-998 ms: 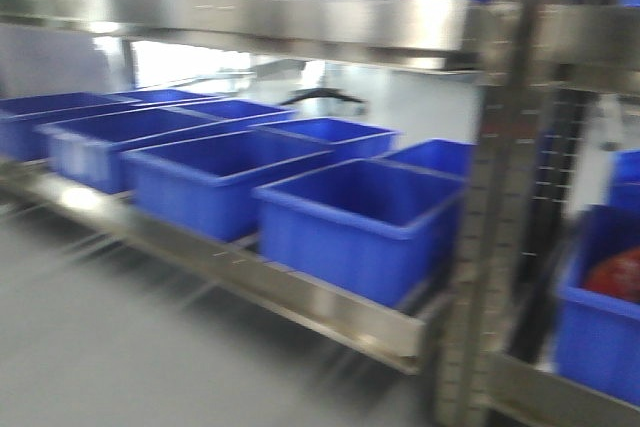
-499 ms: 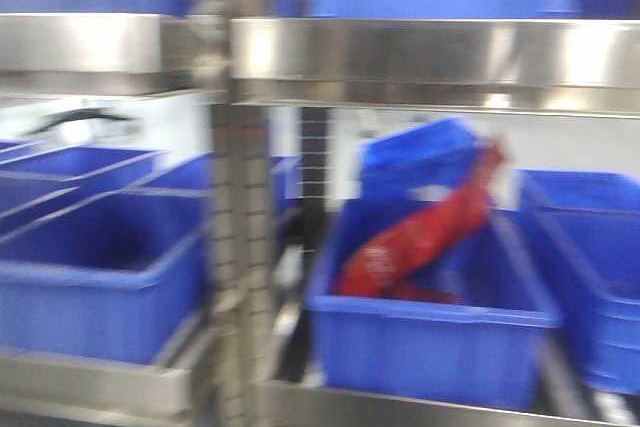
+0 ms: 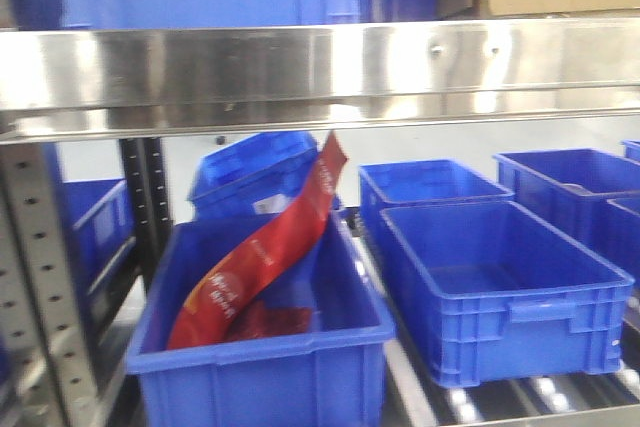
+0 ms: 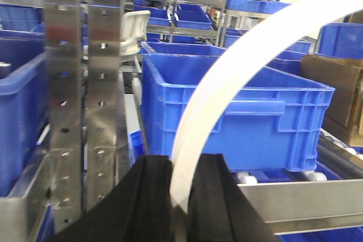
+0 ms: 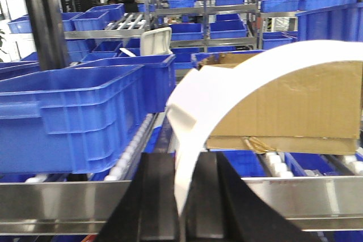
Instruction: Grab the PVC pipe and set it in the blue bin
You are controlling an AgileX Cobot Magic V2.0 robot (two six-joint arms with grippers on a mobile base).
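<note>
PVC pipe (image 4: 227,80) tight in left hand (image 4: 180,188) (blue bin (image 4: 272,128) rim just beyond)

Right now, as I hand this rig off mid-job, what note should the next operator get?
Left hand: shut on the white PVC pipe, which arcs up to the right.
Right hand: shut on a white curved length too; whether it is the same piece cannot be told.
Front view: an empty blue bin sits on the lower shelf, right of a second bin holding a red package.
Done: pipe grabbed.
Left: bring it over a bin and release.
</note>
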